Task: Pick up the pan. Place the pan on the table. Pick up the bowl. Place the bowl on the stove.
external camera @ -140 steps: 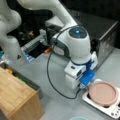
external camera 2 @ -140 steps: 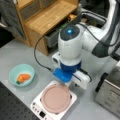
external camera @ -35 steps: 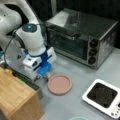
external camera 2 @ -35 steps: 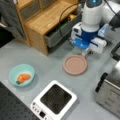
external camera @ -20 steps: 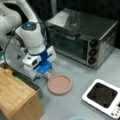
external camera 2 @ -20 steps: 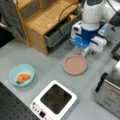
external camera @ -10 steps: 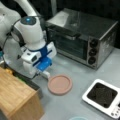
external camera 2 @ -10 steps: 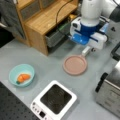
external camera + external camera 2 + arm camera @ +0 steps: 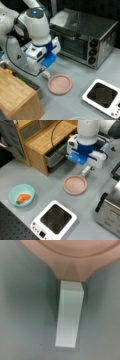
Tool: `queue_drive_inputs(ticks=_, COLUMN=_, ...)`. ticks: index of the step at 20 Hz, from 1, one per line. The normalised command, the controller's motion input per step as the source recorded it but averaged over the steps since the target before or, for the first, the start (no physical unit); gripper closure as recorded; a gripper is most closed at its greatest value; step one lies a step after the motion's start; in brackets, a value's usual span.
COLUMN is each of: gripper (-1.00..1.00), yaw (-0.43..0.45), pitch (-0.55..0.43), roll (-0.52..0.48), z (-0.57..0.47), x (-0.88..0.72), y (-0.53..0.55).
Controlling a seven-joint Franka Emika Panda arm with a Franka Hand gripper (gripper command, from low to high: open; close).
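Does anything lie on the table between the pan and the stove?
No. In both front views only bare grey table separates the pan from the stove. The end effector hangs over the pan's white handle.

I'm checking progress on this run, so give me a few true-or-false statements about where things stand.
1. The pan lies on the table. True.
2. The stove has the bowl on its burner. False: the burner is bare, and the bowl sits on the table.
3. The bowl is empty. False: something orange lies in it.
4. The gripper hangs above the pan's white handle. True.
5. The pan sits inside the toaster oven. False: it lies in front of it.
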Motion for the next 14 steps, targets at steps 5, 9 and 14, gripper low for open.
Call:
queue_drive_inputs(ticks=5, gripper=-1.0, yaw=-0.098, pitch=0.449, roll=-0.01, z=0.49, x=0.56, y=0.12)
queue_drive_inputs(ticks=9, gripper=-1.0, yaw=-0.086, pitch=0.388, roll=-0.03, z=0.3, x=0.5, y=0.07)
queue_drive_inputs(ticks=14, gripper=-1.0, yaw=-0.056, pitch=0.315, roll=-0.042, z=0.25, x=0.47, y=-0.05)
